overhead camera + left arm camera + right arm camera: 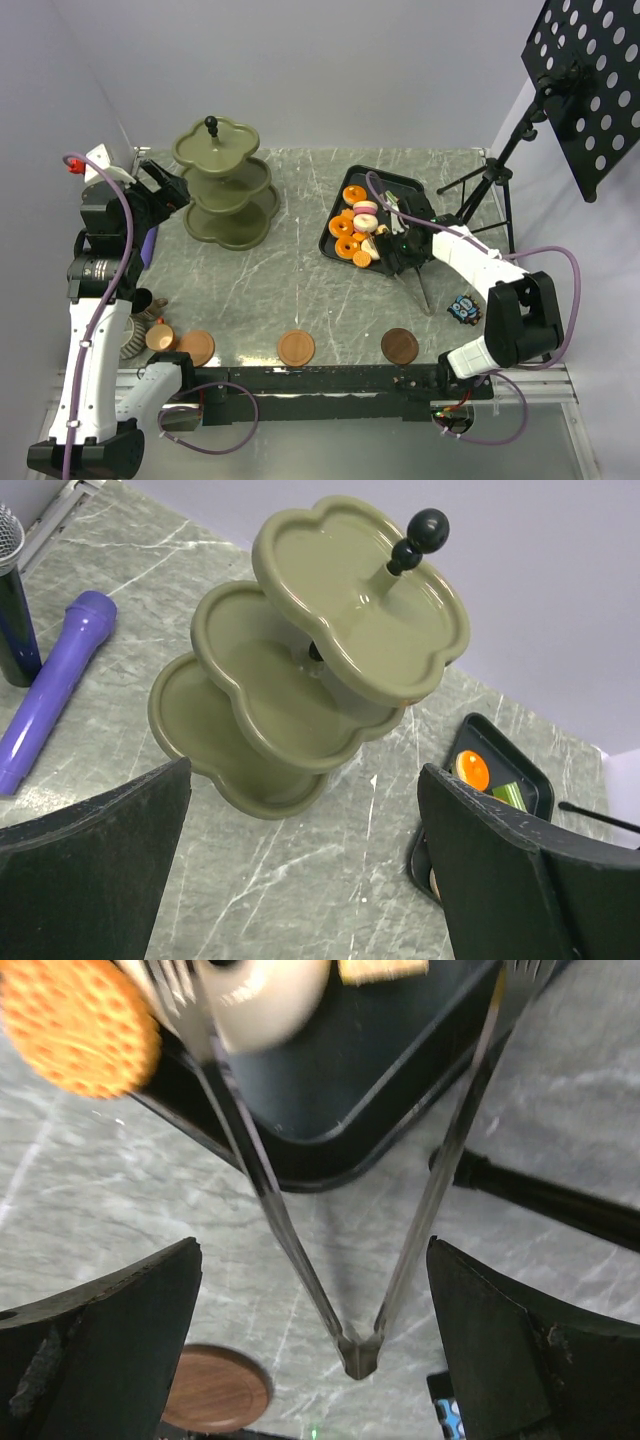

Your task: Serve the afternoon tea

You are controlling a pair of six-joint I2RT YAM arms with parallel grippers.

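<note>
The olive-green three-tier stand (225, 185) stands empty at the back left and also shows in the left wrist view (310, 670). My left gripper (170, 190) hovers open and empty just left of it (305, 860). Orange, pink and cream pastries (355, 225) lie on the black tray (398, 188). My right gripper (405, 252) is open above the metal tongs (358, 1350), with a finger on each side of them (315, 1330), not touching. An orange pastry (80, 1025) and a cream one (265, 1000) lie at the tongs' tips. Three brown saucers (296, 348) line the front edge. Three cups (140, 320) cluster at the front left.
A purple microphone (55, 690) and a black one (15, 600) lie left of the stand. A perforated music stand (590, 90) on a tripod (490, 185) is at the back right. A small blue object (464, 309) lies right of the tongs.
</note>
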